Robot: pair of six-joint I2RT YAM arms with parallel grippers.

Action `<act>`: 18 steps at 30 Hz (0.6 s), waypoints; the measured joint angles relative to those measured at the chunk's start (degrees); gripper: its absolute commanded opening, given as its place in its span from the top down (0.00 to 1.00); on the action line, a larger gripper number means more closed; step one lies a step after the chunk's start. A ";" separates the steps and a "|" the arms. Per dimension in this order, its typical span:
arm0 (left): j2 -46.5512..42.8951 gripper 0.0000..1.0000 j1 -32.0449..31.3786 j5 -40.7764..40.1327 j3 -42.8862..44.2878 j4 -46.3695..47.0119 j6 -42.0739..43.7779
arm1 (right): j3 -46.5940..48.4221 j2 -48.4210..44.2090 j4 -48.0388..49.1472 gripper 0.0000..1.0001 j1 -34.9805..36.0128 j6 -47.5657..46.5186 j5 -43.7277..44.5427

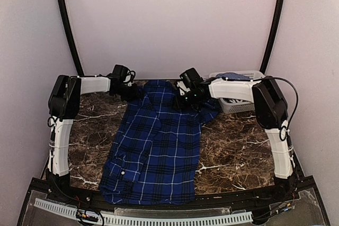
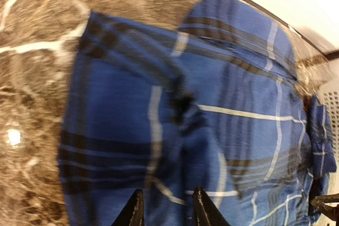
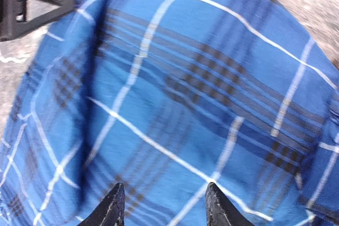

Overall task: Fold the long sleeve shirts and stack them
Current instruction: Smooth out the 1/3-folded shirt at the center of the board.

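Plaid shirt (image 1: 153, 146) is lying spread on the marble table (image 1: 233, 146), near edge to far side. Right gripper (image 3: 165, 194) is hovering over it, fingers apart. Left gripper (image 2: 168, 199) is sitting at the shirt's far-left corner, cloth bunching between its fingers; can't tell if it's clamped.

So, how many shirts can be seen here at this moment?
2. The dark plaid shirt lies spread on the table; a lighter blue shirt sits in the basket at the far right. More may be hidden inside it.
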 measured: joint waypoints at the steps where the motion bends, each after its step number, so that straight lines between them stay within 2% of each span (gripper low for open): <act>1: -0.22 0.67 -0.39 0.42 0.00 0.24 0.35 | 0.24 -0.04 0.33 0.51 0.31 0.00 -0.48; 8: -0.37 0.66 -3.34 -0.35 1.31 1.22 1.64 | 0.33 -0.11 1.33 0.51 1.70 0.61 -4.31; 18: 4.04 0.66 -3.76 -3.02 10.73 -1.09 1.86 | -0.90 -0.13 2.49 0.51 3.26 1.55 -6.88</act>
